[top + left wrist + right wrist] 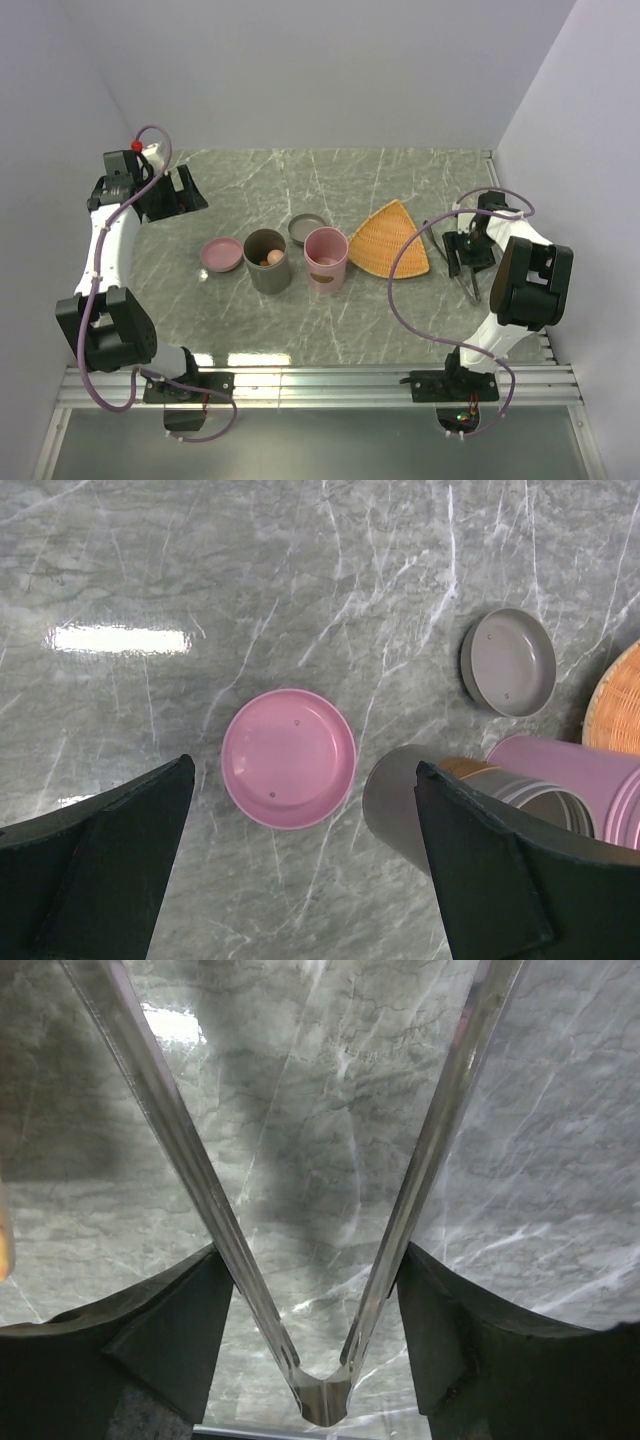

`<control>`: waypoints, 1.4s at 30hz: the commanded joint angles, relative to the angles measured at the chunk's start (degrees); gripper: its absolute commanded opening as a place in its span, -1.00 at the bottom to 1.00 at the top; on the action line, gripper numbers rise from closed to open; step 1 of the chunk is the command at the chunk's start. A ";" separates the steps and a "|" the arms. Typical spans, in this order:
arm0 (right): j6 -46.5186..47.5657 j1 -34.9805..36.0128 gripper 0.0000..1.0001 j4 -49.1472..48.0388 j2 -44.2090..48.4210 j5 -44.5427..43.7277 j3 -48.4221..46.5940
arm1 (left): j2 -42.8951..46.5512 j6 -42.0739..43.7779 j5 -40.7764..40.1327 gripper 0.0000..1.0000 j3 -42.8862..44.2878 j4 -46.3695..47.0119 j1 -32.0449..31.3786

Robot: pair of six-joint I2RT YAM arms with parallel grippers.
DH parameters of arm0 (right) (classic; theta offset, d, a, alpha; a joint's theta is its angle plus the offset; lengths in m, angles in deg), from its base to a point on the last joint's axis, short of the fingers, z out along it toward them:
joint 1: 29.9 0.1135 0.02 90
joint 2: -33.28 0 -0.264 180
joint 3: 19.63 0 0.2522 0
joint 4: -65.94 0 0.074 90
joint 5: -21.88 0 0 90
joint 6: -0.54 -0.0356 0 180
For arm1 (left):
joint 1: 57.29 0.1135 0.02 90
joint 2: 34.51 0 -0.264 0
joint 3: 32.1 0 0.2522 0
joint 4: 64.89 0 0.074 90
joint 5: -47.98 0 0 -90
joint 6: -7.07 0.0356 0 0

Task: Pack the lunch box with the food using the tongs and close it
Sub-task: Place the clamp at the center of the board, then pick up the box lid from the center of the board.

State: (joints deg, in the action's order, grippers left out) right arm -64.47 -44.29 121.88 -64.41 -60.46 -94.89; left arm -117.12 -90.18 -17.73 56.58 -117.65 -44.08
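Observation:
The lunch box stands mid-table as a grey cup and a pink cup, with a pink lid and a grey lid lying beside them. Food, orange and beige pieces, shows inside the grey cup. The silver tongs lie low over the marble right of the orange tray. My right gripper is opening around them near their hinge, a finger against each spread arm. My left gripper hangs open above the pink lid, near the grey cup.
The orange woven tray shows no food on it. White walls close in the back and right side. A metal rail runs along the table's near edge by the arm bases. The grey lid lies behind the cups.

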 commanded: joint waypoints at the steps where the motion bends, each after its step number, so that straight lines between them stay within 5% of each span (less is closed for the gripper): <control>1: 0.49 0.33 0.44 0.28 -0.40 -1.07 0.06 | -0.27 1.79 1.10 0.99 1.11 -1.07 0.15; 6: 0.32 0.33 0.71 0.98 0.57 -0.81 -0.38 | -0.62 3.20 2.42 0.99 0.67 -3.44 0.23; 14: -0.21 0.33 0.76 2.91 2.84 0.95 -1.96 | -4.84 6.63 3.14 0.99 0.41 -9.95 1.46; 30: -3.73 0.24 0.89 8.46 16.29 14.47 -20.50 | -11.35 12.86 2.34 0.45 -4.42 -11.01 6.21; 42: -1.61 3.05 0.96 16.80 19.55 24.85 -28.24 | -13.28 13.31 -0.56 0.28 -5.83 -8.90 4.54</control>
State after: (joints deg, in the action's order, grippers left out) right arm -67.02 -42.39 134.95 -46.53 -39.96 -120.74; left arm -129.54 -77.76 -18.03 50.98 -128.52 -38.36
